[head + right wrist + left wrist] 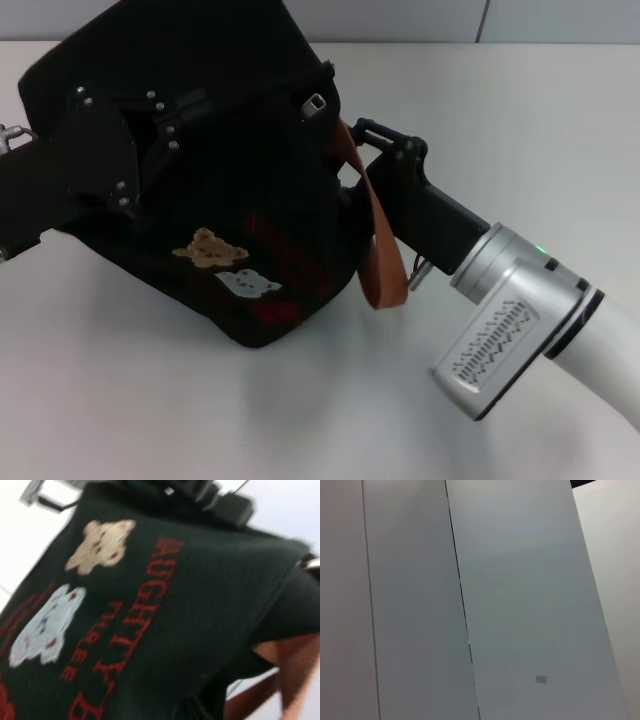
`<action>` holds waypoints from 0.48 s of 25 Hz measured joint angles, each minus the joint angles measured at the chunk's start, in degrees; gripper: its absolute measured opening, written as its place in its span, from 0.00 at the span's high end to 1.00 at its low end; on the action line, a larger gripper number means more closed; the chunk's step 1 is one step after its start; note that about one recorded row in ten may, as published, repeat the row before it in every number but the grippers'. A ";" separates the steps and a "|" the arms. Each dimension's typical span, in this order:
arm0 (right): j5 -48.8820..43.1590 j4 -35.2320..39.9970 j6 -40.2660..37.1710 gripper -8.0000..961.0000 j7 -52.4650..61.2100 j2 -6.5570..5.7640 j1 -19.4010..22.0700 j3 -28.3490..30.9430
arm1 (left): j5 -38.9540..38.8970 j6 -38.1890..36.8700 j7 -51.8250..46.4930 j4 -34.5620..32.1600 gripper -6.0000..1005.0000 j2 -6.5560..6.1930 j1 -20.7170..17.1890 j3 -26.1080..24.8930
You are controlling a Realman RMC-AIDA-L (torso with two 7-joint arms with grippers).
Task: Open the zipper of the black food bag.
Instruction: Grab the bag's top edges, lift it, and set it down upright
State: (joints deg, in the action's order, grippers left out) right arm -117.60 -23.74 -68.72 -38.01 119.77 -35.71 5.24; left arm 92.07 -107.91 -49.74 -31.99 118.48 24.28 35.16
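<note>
The black food bag [270,200] stands at the back left of the white table, its side with a tan bear patch [210,247] and a white bear patch [247,283] facing me. A small silver pull tab of the zipper [316,104] shows at the bag's upper right corner; the track is lost in the black fabric. My left gripper [165,120] lies over the bag's top from the left. My right gripper [362,135] reaches the bag's right end, just right of the pull tab, behind the hanging orange-brown handle [380,250]. The right wrist view shows the bag's side [200,595] close up.
Bare white table [200,420] stretches in front of the bag and to its right. The right arm's silver wrist [510,320] hangs over the table's right part. The left wrist view shows only grey wall panels [520,605].
</note>
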 joint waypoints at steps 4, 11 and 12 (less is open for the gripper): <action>0.20 0.80 -0.61 0.54 2.39 -0.03 0.79 0.09 | 0.00 -0.07 0.00 0.00 0.97 0.00 -0.07 0.08; 0.25 4.87 -1.68 0.54 15.20 -0.11 1.96 1.01 | -0.31 0.53 0.14 0.00 0.97 0.00 -0.39 -0.61; 0.16 6.12 -2.12 0.54 19.06 -0.17 2.10 0.82 | -0.38 0.69 0.15 0.00 0.97 0.01 -0.42 -0.97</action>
State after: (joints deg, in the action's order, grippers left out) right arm -117.43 -17.62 -70.84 -18.95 119.60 -33.62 6.06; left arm 91.69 -107.23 -49.59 -31.99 118.49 23.86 34.19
